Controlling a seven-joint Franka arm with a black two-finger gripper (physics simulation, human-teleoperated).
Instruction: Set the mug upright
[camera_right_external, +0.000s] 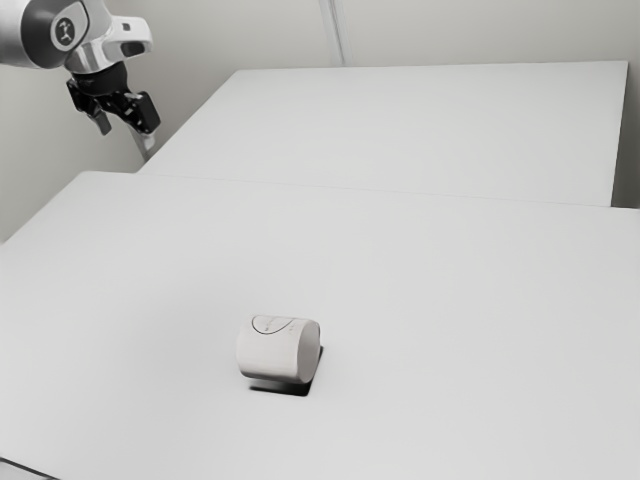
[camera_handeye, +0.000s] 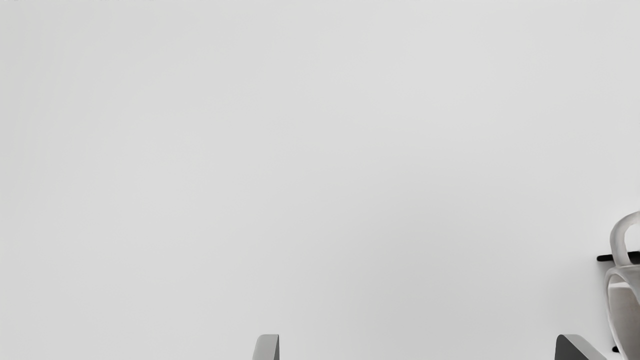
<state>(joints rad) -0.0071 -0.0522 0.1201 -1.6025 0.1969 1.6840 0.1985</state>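
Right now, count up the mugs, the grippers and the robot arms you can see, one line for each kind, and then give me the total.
Mug: 1
Gripper: 1
Robot arm: 1
Total: 3

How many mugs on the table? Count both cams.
1. The mug lies on its side on the table, away from the raised, open hand. The wrist view catches part of the same mug, beside one finger. No sign of others hidden.
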